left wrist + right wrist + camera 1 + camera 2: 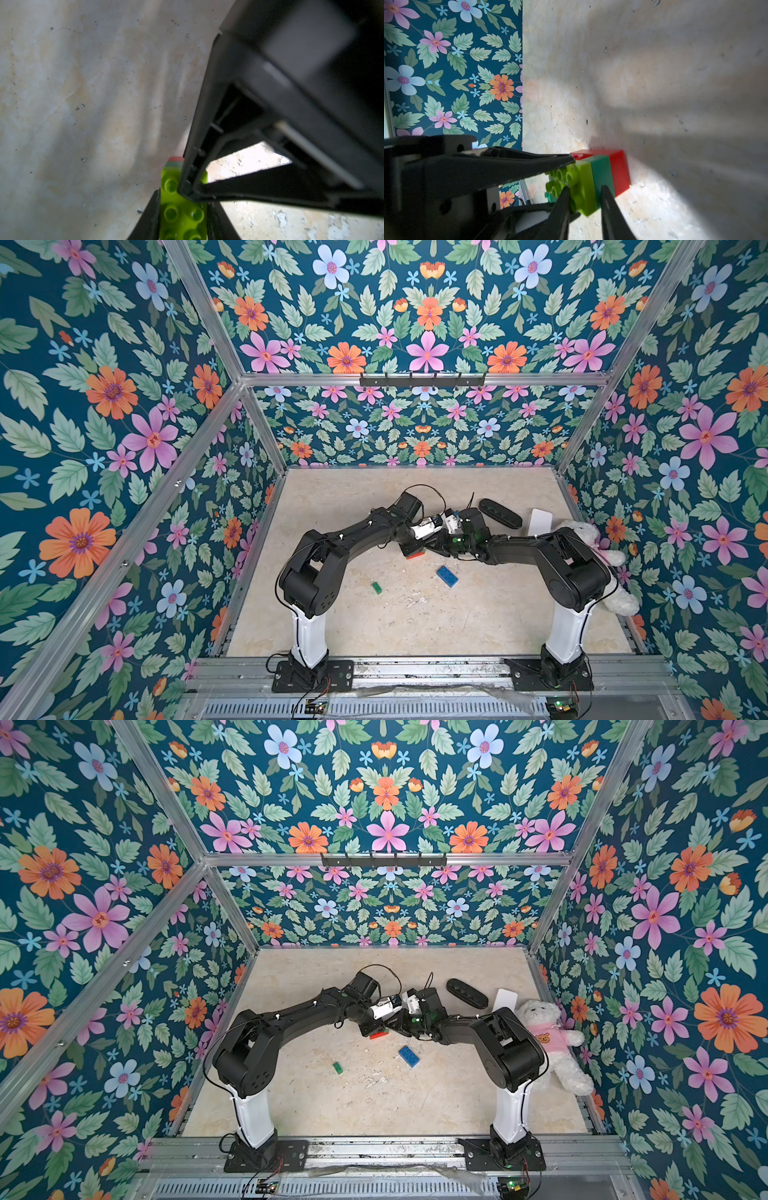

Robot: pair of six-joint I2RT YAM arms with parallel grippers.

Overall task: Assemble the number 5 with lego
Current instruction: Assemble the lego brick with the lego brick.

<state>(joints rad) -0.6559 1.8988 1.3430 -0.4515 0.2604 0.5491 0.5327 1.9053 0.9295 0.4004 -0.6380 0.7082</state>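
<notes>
Small dark green brick (377, 588) lies loose on table (374, 635), left of centre. Your left gripper (182, 207) is clamped on lime-green brick (180, 216), one finger on each long side. That brick tops stacked block (602, 176) at table centre: lime, dark green, red lowest. Blue brick (447, 576) lies loose just in front. Your right gripper (585, 188) pinches stacked block, one finger on lime studs, other against green layer. Farther right: black case (500, 513), white card (539, 521), teddy bear (552, 1044).
</notes>
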